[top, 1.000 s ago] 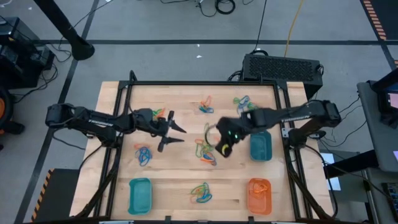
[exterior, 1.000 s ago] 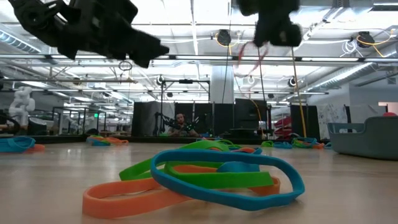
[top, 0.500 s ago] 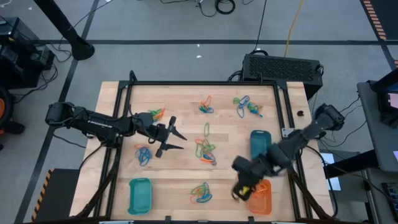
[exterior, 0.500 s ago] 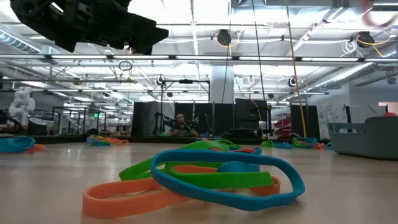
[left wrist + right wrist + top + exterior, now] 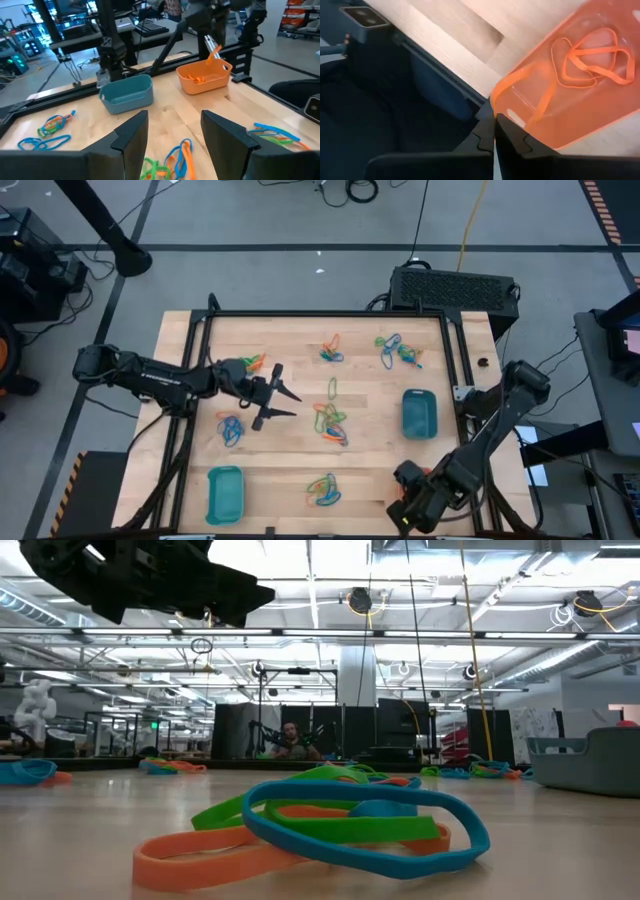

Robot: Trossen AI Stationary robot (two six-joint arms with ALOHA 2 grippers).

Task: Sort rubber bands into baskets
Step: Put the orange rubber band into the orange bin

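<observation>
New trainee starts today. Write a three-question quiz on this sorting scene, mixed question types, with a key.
1. True or false: the right gripper is shut on an orange rubber band.
2. Which basket sits under the right gripper? A) orange basket B) teal basket
3. Fill in: the left gripper hovers over the table with its fingers ____.

Key: 1 true; 2 A; 3 open
</observation>
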